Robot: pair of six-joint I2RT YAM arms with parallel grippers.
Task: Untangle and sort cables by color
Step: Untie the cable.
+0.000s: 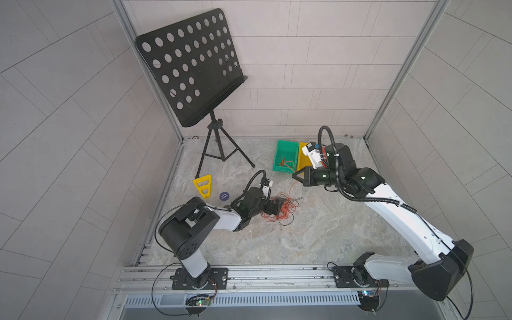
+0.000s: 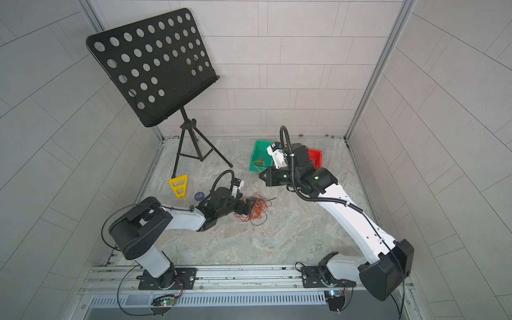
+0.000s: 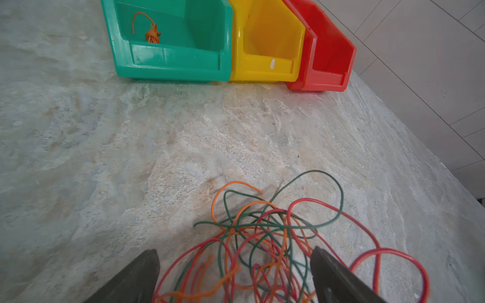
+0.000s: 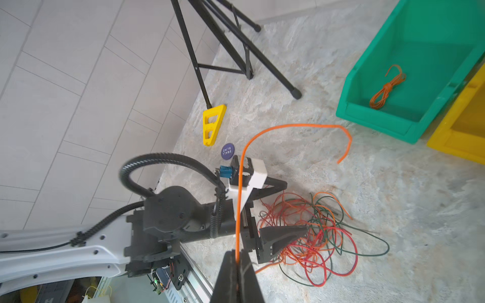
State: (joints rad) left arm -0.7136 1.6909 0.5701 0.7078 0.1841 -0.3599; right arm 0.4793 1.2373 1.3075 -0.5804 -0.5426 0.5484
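Marbled tabletop [image 1: 318,235]: tangled cables [image 1: 285,207], left gripper [image 3: 235,250] jaws wide apart over them; right gripper [image 4: 237,253] clamped on one orange cable [image 4: 288,127], near green bin [image 4: 378,123] containing orange coil [image 4: 387,88]

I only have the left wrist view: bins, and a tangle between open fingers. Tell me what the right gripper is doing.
Observer: The right gripper is shut on one orange cable.
Operator: Tell me where it is relative to the pile.
Observer: In both top views it sits between the tangle and the green bin, seemingly raised off the table.
Operator: Report whether that cable is free.
Observer: Not yet. In both top views it runs from the jaws down into the tangle.
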